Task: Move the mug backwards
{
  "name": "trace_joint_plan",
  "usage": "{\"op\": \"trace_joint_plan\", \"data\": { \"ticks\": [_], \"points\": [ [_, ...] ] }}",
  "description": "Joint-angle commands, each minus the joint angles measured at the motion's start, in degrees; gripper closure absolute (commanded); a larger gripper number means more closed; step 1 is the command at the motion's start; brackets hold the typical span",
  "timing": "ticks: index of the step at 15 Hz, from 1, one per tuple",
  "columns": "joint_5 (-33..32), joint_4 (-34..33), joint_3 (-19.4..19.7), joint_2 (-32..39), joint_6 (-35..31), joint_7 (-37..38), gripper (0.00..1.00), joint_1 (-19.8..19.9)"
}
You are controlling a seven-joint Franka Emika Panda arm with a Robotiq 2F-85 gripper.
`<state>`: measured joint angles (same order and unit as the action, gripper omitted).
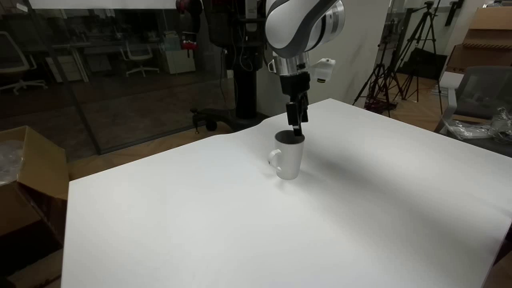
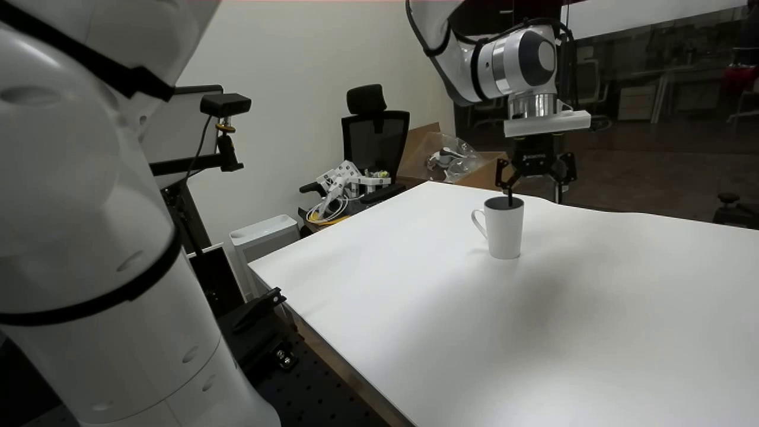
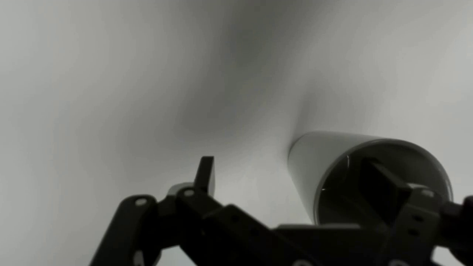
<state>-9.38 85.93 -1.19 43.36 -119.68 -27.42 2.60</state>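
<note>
White mug (image 2: 504, 231) stood upright on the pale bench (image 2: 385, 308), its handle (image 1: 274, 153) out to one side, the pincer (image 2: 534, 201) hung over it with jaws spread wide, one finger (image 3: 382, 188) down inside the mouth, the other outside the wall, whether either touched I couldn't tell.

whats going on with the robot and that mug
A robot arm has its gripper at a white mug standing upright on the white table. The gripper is wide open: one finger seems to dip into the mug, the other finger hangs outside. So the mug isn't gripped; whether its move backwards lies ahead or is done, these views can't say.
</note>
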Motion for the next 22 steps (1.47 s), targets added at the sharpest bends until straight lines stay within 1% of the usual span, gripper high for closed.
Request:
{"op": "trace_joint_plan", "data": {
  "ticks": [1, 8, 9, 10, 11, 14, 16, 20, 21, 22],
  "points": [
    [-1.29, -5.17, -0.44, 3.26, 2.57, -0.91, 0.0, 0.0],
    [-2.36, -11.69, -0.61, 7.9, 6.77, -2.82, 0.0, -0.52],
    [-2.62, -12.56, -0.49, 8.43, 7.21, -2.78, 0.25, -0.74],
    [-2.86, -13.32, -0.51, 8.9, 7.69, -3.0, 0.26, -0.87],
    [-3.19, -13.81, -0.54, 9.17, 7.79, -3.01, 0.32, -1.06],
    [-3.47, -14.82, -0.69, 9.5, 7.87, -2.89, 0.55, -1.61],
    [-3.59, -15.21, -0.89, 9.53, 7.71, -3.1, 0.67, -1.94],
    [-3.94, -15.28, -1.24, 9.36, 7.16, -3.39, 0.95, -2.52],
    [-3.89, -15.32, -1.32, 9.36, 7.1, -3.4, 1.0, -2.59],
    [-3.85, -15.29, -1.43, 9.32, 7.05, -3.61, 1.0, -2.58]
  ]
}}
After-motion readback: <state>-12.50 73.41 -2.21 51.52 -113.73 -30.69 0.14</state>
